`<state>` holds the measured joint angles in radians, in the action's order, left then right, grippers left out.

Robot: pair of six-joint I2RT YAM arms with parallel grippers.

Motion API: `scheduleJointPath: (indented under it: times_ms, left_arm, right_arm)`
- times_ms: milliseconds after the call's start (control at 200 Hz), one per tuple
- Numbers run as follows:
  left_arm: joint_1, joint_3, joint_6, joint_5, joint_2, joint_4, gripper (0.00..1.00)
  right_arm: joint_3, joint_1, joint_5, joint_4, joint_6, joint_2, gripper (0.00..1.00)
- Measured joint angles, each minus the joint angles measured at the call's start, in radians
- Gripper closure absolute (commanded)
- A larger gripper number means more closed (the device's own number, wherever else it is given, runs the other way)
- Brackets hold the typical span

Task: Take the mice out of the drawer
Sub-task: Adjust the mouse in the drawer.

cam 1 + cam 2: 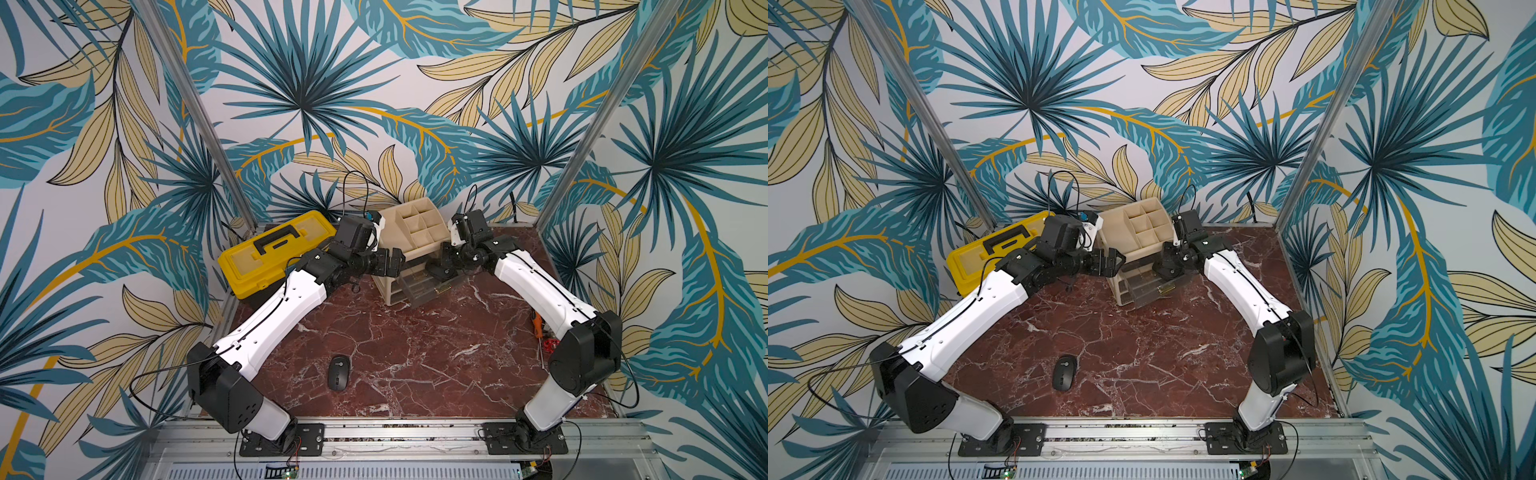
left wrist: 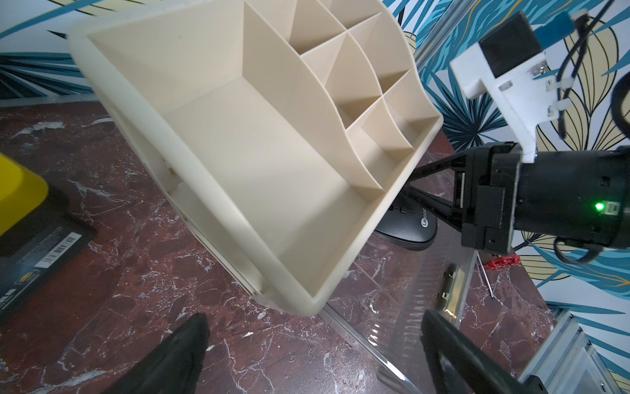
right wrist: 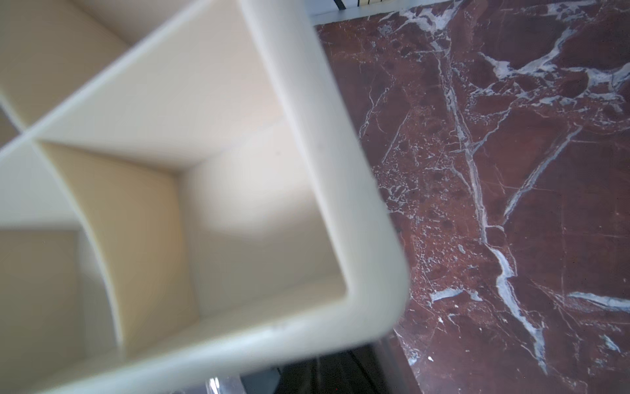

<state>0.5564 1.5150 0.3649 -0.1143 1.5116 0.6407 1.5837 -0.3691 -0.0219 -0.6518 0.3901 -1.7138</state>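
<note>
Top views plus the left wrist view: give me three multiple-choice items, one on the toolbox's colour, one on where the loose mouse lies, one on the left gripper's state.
1. The toolbox is: A. red B. yellow C. green
2. The loose mouse lies: A. on the table near its front edge B. on the toolbox C. in the organizer's compartments
3. The left gripper is: A. shut on a mouse B. shut, empty C. open
Key: 1 B, yellow lid; 2 A, it sits on bare marble; 3 C, fingers wide apart in the left wrist view.

Red marble table (image 1: 415, 353) bears 1 mouse (image 1: 338, 372), yellow toolbox (image 1: 249, 270), beige drawer organizer (image 1: 392, 228).
</note>
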Motion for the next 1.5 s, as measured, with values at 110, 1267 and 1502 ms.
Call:
scheduleJointPath:
  times_ms: [110, 1267, 1502]
  left_arm:
    - [0.000, 0.000, -0.001, -0.002, 0.002, 0.000, 0.00]
    - [0.000, 0.122, -0.066, -0.029, 0.052, 0.067, 0.00]
    - [0.000, 0.160, -0.093, -0.047, 0.056, 0.107, 0.01]
  right_arm:
    - [0.000, 0.000, 0.012, 0.005, 0.002, -0.005, 1.00]
    - [0.042, -0.011, -0.208, -0.101, -0.182, -0.025, 1.00]
    - [0.039, -0.012, -0.206, -0.065, -0.192, 0.066, 1.00]
